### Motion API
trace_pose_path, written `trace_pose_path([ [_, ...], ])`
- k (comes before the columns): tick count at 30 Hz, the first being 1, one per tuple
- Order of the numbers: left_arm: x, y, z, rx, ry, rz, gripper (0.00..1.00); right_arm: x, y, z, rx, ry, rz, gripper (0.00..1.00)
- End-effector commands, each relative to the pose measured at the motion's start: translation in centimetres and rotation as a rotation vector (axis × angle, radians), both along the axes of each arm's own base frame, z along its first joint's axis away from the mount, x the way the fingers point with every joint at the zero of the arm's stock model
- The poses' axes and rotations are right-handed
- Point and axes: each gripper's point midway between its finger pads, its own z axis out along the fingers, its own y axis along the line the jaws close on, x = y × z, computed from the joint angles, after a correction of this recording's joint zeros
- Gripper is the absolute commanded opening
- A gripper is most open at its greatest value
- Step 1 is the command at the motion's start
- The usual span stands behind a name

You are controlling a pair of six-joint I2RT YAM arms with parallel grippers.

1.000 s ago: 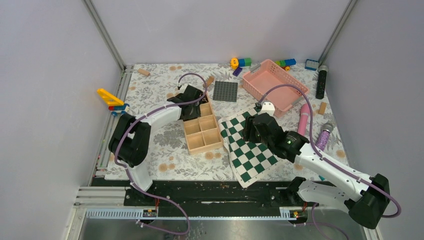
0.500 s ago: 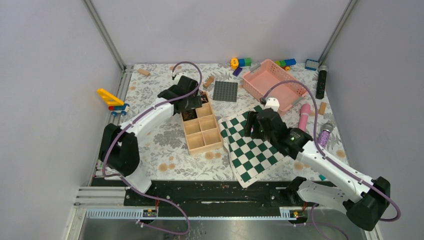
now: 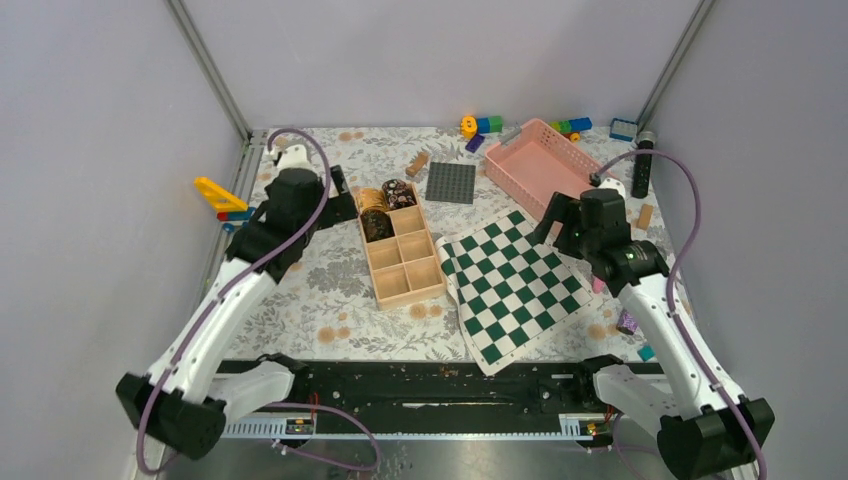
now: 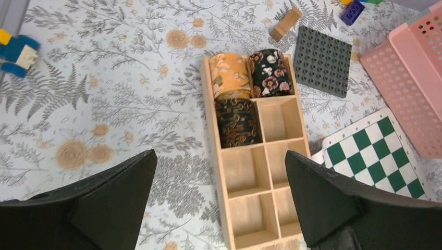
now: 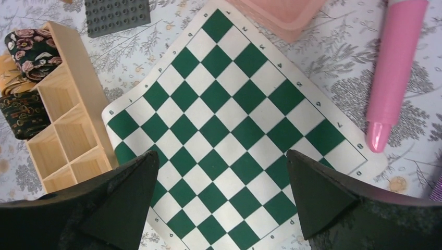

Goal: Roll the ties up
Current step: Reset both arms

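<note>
Three rolled ties sit as coils in the far compartments of a wooden divided box (image 3: 405,262): a golden-tan one (image 4: 229,76), a dark one with pale flowers (image 4: 269,72), and a dark brown-black mottled one (image 4: 238,122) just in front of the golden one. They also show in the top view, the golden one (image 3: 373,198) leftmost. My left gripper (image 4: 219,156) is open and empty, raised above the box and table to its left. My right gripper (image 5: 221,153) is open and empty, high over the green checkered mat (image 5: 229,120).
A pink basket (image 3: 540,165) and a grey studded plate (image 3: 451,182) lie at the back. A pink cylinder (image 5: 396,67), a purple microphone (image 3: 628,322) and a black cylinder (image 3: 642,165) lie at the right. Toy bricks (image 3: 480,125) line the far edge; a yellow toy (image 3: 222,195) is at the left.
Both arms have drawn back and up. The left gripper left the box and moved left, uncovering the coiled ties. The right gripper moved off the mat's middle toward the right.
</note>
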Motion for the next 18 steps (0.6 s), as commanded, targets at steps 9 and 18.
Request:
trace_pose_path([
  [9,-4.9,4.2,-0.4,0.032,-0.098,0.083,0.99,-2.3,-2.0,-2.2,-0.023,-0.014,-0.045,0.99],
  [18,-4.8,4.5,-1.3,0.044,-0.079,0.103,0.99,-2.2,-2.1,-1.9,-0.045,-0.086,-0.007,0.99],
])
